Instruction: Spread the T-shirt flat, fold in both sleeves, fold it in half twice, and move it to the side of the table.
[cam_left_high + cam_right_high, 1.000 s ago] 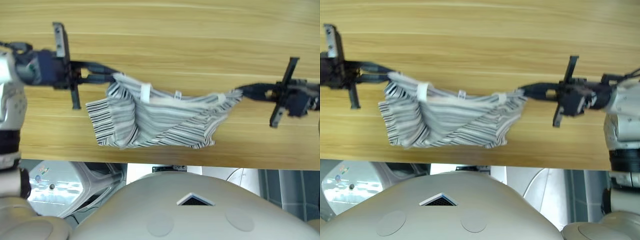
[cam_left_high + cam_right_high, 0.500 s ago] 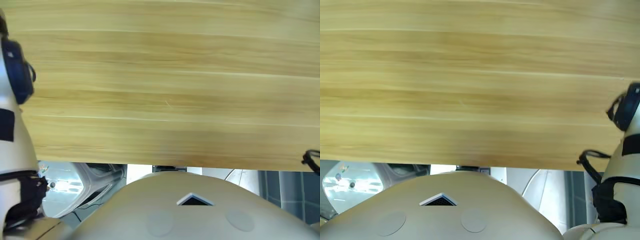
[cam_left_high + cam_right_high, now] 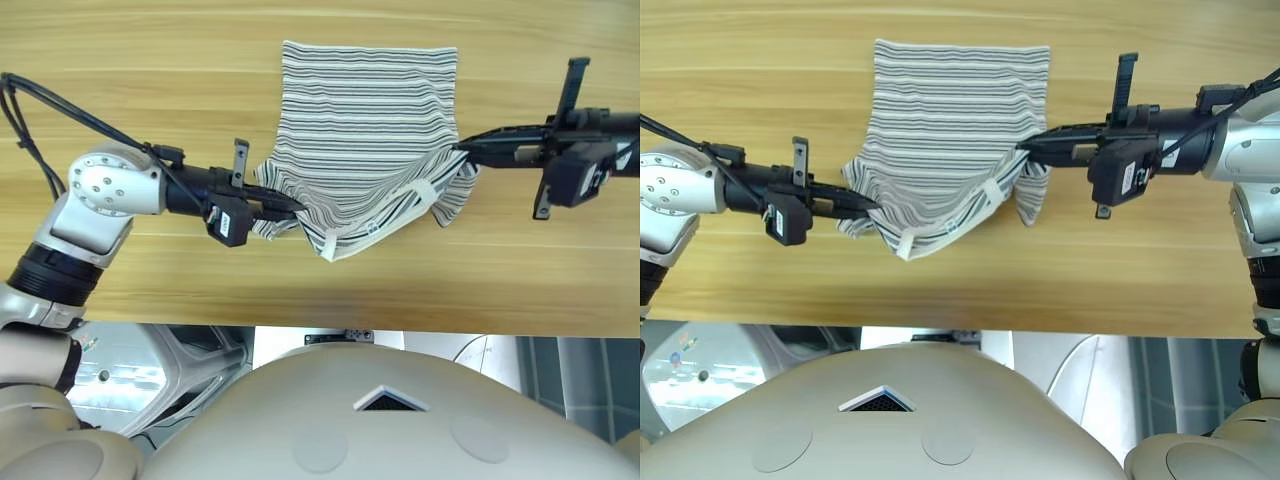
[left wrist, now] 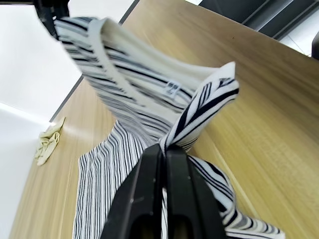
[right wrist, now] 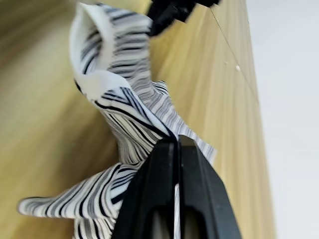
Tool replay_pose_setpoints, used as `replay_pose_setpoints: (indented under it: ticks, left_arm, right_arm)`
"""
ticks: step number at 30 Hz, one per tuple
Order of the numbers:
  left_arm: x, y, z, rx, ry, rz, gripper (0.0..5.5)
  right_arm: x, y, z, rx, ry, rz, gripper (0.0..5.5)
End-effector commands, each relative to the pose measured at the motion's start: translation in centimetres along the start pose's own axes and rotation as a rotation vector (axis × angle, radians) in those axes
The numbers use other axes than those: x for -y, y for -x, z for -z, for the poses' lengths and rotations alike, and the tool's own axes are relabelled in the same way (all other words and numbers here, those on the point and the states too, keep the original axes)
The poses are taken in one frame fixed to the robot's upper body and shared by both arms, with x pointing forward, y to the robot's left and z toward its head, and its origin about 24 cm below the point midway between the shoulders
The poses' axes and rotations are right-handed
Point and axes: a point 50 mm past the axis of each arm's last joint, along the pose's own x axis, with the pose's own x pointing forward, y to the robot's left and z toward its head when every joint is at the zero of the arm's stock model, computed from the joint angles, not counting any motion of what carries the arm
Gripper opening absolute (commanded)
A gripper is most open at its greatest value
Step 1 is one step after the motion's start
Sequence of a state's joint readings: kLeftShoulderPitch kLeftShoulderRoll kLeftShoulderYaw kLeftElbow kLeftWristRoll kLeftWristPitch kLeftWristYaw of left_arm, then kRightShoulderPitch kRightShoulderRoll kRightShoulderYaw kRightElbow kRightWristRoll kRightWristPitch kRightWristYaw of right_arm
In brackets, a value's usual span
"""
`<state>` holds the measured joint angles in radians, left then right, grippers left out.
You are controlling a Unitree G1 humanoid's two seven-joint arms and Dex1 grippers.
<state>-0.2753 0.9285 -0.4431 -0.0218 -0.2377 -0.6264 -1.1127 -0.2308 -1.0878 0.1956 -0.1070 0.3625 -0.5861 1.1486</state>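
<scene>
- Left eye view first: where is your T-shirt (image 3: 365,110)?
- Around the middle of the table (image 3: 120,60), nearer the far edge than the near one. Its long axis runs from far edge to near edge. The hem lies flat and points at the far edge. The collar end points at the near edge, bunched and raised off the wood.
- What do your grippers have?
- Your left gripper (image 3: 299,212) is pinched tight on the shoulder at your left. The left wrist view shows its black fingers (image 4: 142,194) pressed together on a twist of striped cloth. Your right gripper (image 3: 461,150) is clamped the same way on the other shoulder, with cloth caught between its fingers (image 5: 154,194). It sits nearer the far edge than the left one. The white collar band (image 3: 400,208) sags between the two.
- Anything else on the table?
- A small pale crumpled scrap (image 4: 49,142) lies by one edge, well apart from the shirt. You cannot tell which edge.
</scene>
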Motion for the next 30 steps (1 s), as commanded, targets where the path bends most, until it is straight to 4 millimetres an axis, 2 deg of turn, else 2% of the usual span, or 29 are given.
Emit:
replay_pose_setpoints:
  ticks: [1, 5, 7, 14, 18, 22, 23, 24, 29, 30]
  left_arm:
    - [0.6, 0.9, 1.0, -0.111, -0.001, 0.059, 0.03]
    - [2.5, 0.4, 2.0, -0.181, 0.012, 0.17, 0.03]
    - [3.6, -0.1, 2.1, -0.181, 0.023, 0.226, 0.03]
    - [7.4, -1.1, 0.9, -0.108, 0.107, 0.391, 0.03]
    - [8.3, -1.3, 0.4, -0.078, 0.145, 0.401, 0.03]
    - [8.8, -1.3, 0.6, -0.104, 0.2, 0.426, 0.03]
    - [8.3, -1.3, 0.7, -0.102, 0.22, 0.406, 0.3]
    - [7.9, -1.3, 0.8, -0.101, 0.236, 0.391, 0.33]
    - [6.0, 0.3, 1.6, -0.144, 0.245, 0.253, 1.42]
    - [6.0, 0.8, 1.3, -0.123, 0.248, 0.252, 1.46]
  right_arm:
    - [-3.4, -1.4, 0.6, -0.047, -0.042, -0.154, 0.0]
    - [-9.2, -4.0, 1.9, -0.081, -0.121, -0.378, 0.0]
    - [-11.2, -4.7, 1.8, -0.065, -0.149, -0.457, 0.0]
    - [-13.9, -4.1, 1.4, -0.038, -0.229, -0.609, 0.0]
    - [-14.2, -3.4, 1.5, -0.065, -0.255, -0.651, 0.0]
    - [-13.8, -3.7, 2.8, -0.152, -0.276, -0.585, 0.0]
    - [-13.6, -3.7, 2.8, -0.159, -0.285, -0.568, 0.0]
    - [-13.4, -3.7, 2.8, -0.162, -0.294, -0.554, 0.0]
    - [-11.7, -3.4, 2.2, -0.12, -0.323, -0.461, 1.09]
    - [-11.3, -3.1, 1.8, -0.103, -0.315, -0.447, 1.13]
